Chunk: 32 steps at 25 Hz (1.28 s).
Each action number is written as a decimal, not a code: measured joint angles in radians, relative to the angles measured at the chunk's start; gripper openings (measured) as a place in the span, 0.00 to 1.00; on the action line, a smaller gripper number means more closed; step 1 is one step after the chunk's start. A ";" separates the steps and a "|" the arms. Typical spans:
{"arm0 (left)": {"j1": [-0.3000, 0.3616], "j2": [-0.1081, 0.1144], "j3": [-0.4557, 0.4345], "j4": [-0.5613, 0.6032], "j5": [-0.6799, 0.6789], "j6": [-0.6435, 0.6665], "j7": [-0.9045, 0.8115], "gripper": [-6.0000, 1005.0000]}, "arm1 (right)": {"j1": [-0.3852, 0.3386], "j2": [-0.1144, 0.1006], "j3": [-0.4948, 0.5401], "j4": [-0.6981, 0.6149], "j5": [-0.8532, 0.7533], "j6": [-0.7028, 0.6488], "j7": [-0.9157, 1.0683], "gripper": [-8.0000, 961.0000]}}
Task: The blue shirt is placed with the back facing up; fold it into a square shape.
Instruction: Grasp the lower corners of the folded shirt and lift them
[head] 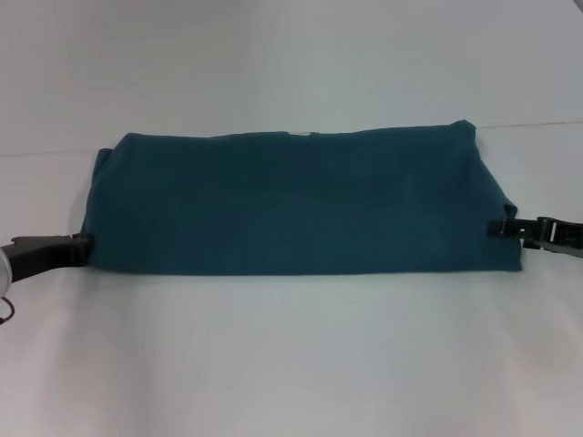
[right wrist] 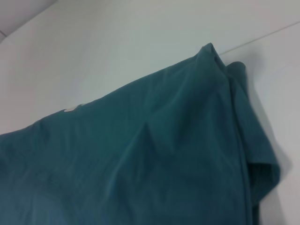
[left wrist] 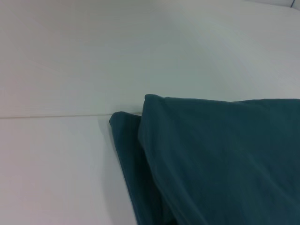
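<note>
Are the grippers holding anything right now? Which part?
Left gripper and right gripper each meet a short end of the folded blue shirt, near its front edge; the right one is open and holds nothing, and an actual pinch by the left one cannot be told.

- Left gripper tips end at the blue shirt; grip unclear.
- Right gripper also at the shirt, but open; its arm cut off.

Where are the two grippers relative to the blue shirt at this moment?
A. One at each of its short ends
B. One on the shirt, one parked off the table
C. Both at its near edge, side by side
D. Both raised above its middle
A: the left gripper meets the left end of the blue shirt and the right gripper meets its right end.
</note>
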<state>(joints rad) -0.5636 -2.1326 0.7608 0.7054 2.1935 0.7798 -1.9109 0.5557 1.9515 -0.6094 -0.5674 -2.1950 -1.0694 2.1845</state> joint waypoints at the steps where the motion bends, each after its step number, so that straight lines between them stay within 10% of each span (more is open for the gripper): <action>1: 0.000 0.000 0.000 0.000 0.001 0.000 0.000 0.02 | 0.002 0.003 -0.002 0.001 0.000 0.004 -0.001 0.89; 18: 0.002 0.002 -0.002 0.000 0.006 0.004 -0.009 0.02 | 0.013 0.010 -0.039 0.025 -0.002 0.042 -0.003 0.86; 32: 0.011 0.005 -0.008 0.015 0.014 0.029 -0.017 0.02 | 0.004 0.008 -0.032 0.015 0.002 0.015 -0.024 0.29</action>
<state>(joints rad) -0.5524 -2.1276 0.7532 0.7205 2.2078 0.8090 -1.9279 0.5594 1.9590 -0.6418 -0.5521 -2.1927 -1.0540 2.1601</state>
